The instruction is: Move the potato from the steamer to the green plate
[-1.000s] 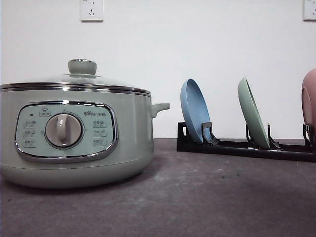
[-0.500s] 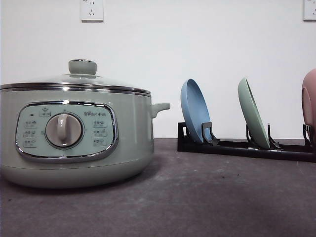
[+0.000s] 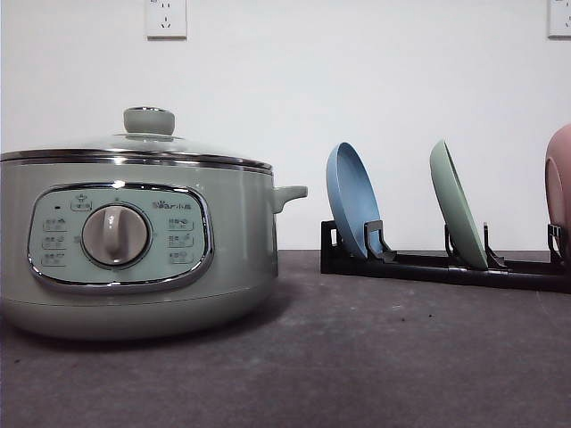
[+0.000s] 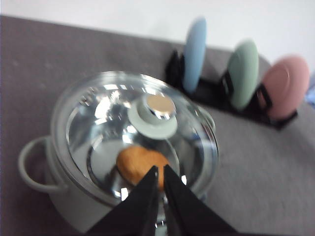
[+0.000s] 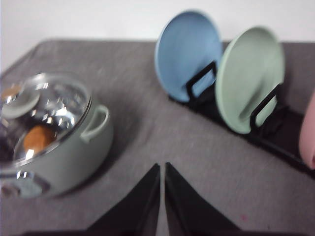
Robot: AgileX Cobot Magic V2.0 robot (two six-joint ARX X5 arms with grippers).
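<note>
Lifting the lid (image 4: pixel 142 123) by its knob (image 4: pixel 153 115) comes first: the left pincer (image 4: pixel 160 169), pressed together, must spread before reaching the potato (image 4: pixel 140 164).

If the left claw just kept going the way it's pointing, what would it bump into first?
Most likely the glass lid on the steamer. The left claw, jaws nearly together, points at it just short of the green knob; the potato lies underneath. Depth is uncertain.

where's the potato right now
The potato sits inside the steamer on the table's left, visible through its closed glass lid in both wrist views, left of the plate rack.
</note>
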